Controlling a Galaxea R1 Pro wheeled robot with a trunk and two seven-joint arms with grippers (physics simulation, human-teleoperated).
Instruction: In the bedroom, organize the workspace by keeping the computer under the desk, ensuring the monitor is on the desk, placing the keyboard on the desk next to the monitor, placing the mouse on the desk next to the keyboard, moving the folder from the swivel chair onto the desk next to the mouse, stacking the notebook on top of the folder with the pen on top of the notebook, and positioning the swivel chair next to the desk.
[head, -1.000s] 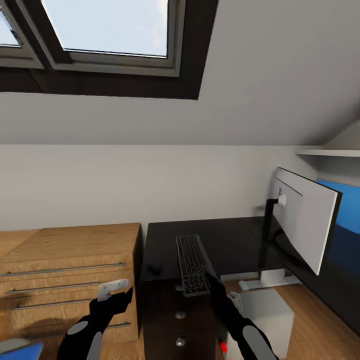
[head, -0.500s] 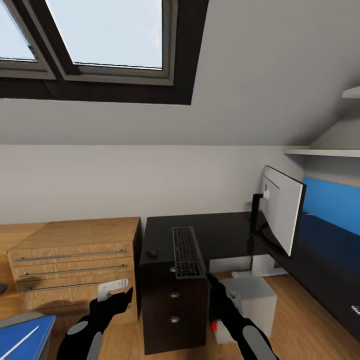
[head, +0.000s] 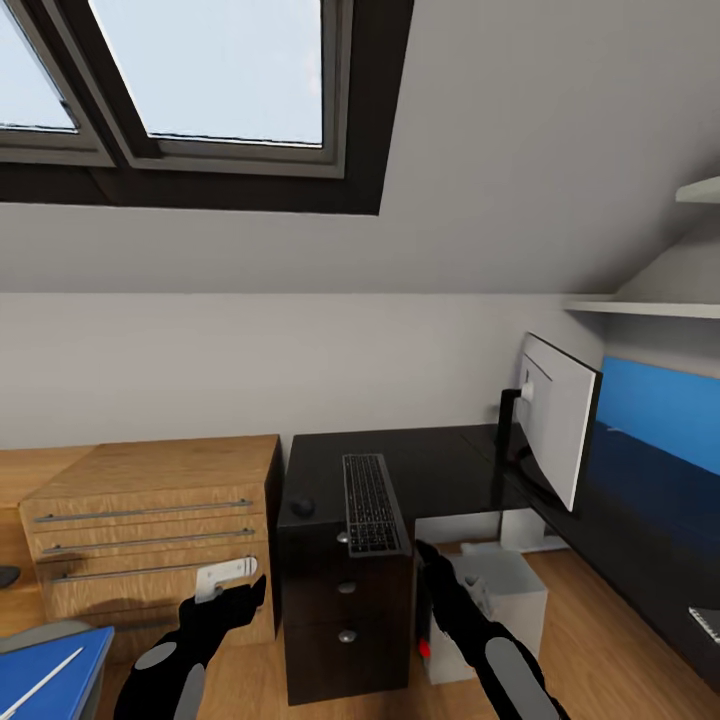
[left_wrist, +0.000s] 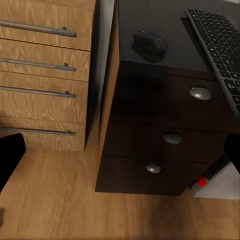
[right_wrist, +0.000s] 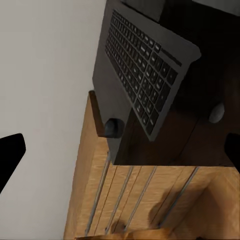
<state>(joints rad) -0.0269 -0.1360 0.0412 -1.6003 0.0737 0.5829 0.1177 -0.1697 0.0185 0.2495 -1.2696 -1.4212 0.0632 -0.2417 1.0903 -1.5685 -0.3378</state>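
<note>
The black desk (head: 440, 470) carries the keyboard (head: 370, 503), whose near end juts over the drawer front, with the small black mouse (head: 303, 507) to its left. The monitor (head: 555, 425) stands on the desk's right wing, its pale back towards me. Under the desk sits the grey computer (head: 500, 600). At the lower left the blue folder (head: 50, 675) with the white pen (head: 40, 683) lies on the grey swivel chair (head: 35, 634). The notebook's spiral edge shows on the desk at the right edge of the view. My left gripper (head: 240, 598) (left_wrist: 120, 155) and right gripper (head: 430, 562) (right_wrist: 120, 150) hang open and empty before the drawers.
A light wood chest (head: 150, 520) with long steel handles stands against the desk's left side. A skylight (head: 200, 80) sits in the sloped wall above. A blue back panel (head: 660, 420) and white shelves (head: 650, 308) are at the right. Wood floor (head: 600, 640) runs beside the computer.
The camera has backed away and swung slightly right, so desk and chest look smaller and the folder with the pen has come into view. Both arms hold their pose.
</note>
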